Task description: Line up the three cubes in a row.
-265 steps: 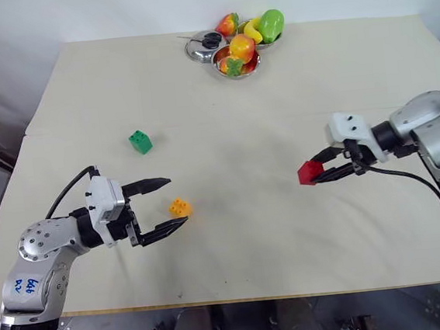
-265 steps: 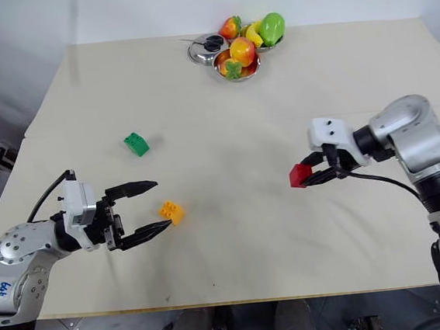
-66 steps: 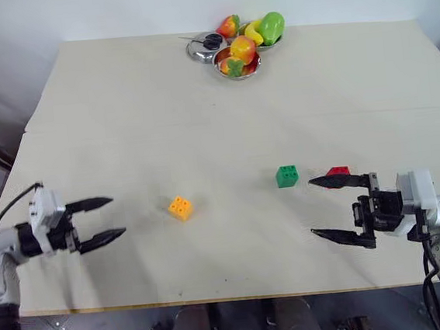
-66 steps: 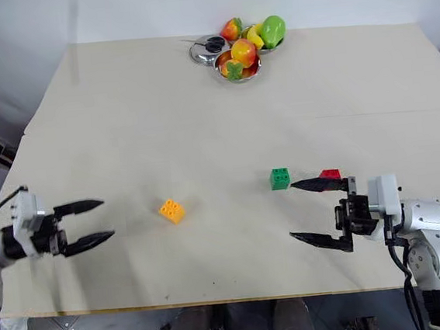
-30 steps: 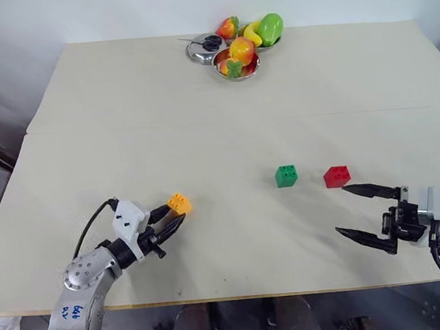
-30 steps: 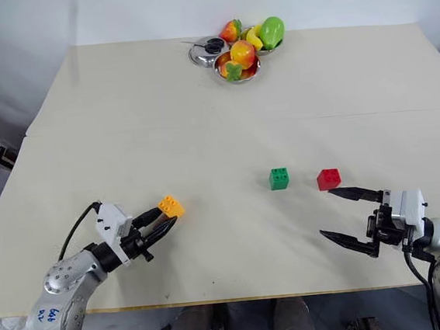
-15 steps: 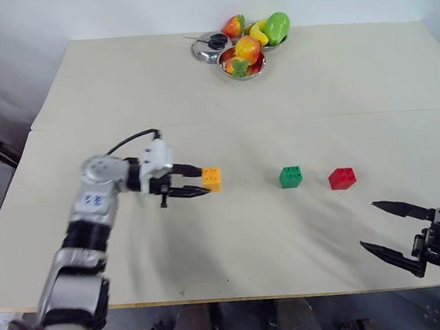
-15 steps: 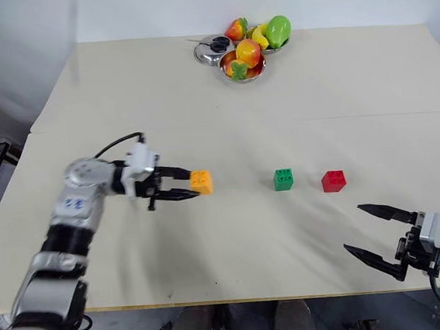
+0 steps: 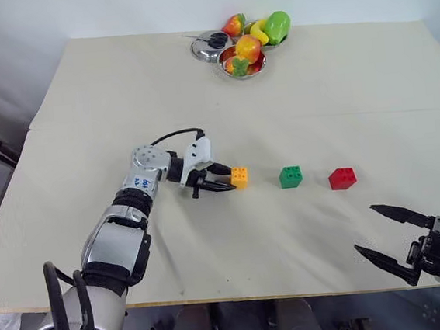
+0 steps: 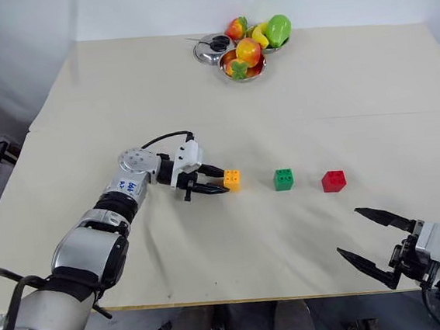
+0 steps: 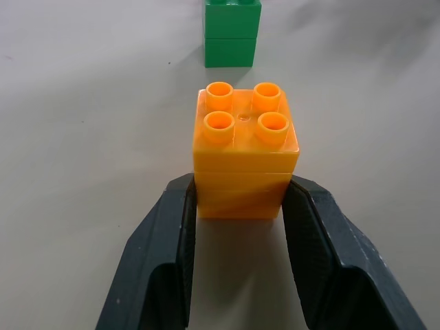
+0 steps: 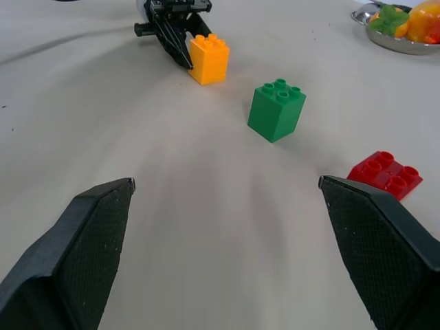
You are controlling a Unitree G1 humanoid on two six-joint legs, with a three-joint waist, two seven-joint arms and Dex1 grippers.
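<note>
Green brick [image 9: 290,176] and red brick [image 9: 342,178]: set side by side on the table [image 9: 352,82], apart. Orange brick [image 9: 239,177]: clamped in the left gripper [image 9: 227,177], brought level with the green brick, a gap remaining. Release judged still outstanding. Right gripper [image 9: 389,232]: fingers spread wide, empty, parked near the table's front edge.

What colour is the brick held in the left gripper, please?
Yellow-orange brick, clearest in the left wrist view.
</note>
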